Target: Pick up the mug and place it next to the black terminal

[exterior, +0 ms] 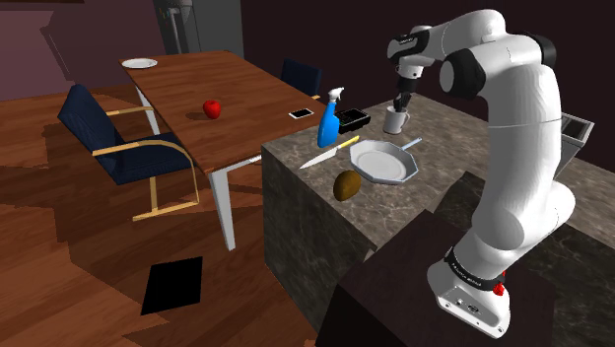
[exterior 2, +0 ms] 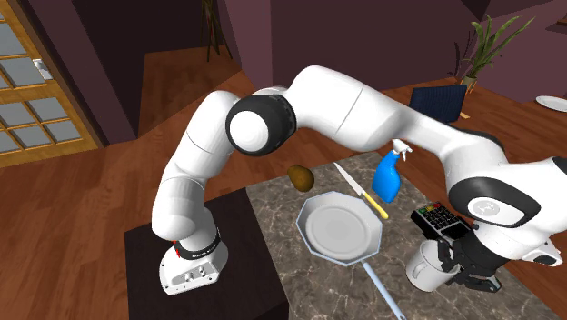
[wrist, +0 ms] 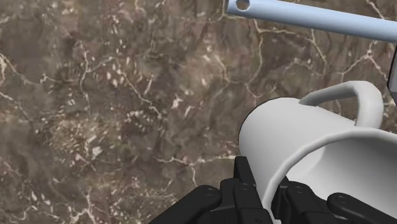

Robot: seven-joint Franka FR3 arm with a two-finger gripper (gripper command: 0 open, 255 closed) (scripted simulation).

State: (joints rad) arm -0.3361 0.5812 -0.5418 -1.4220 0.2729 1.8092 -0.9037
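The black two-finger claw (wrist: 263, 186) is clamped on the rim of the plain white handled mug (wrist: 305, 137), one finger outside the wall and one inside. The mug sits low over the brown marble surface (wrist: 95, 95); I cannot tell whether it touches. Near it lies the black keypad terminal (exterior 2: 438, 219), then a blue spray bottle (exterior 2: 389, 177) and a light grey octagonal frying pan.

The mug (exterior: 396, 121) is white, the counter (exterior: 444, 133) brown-veined.

readable text: none | arm base marking (exterior: 465, 264): too small to read
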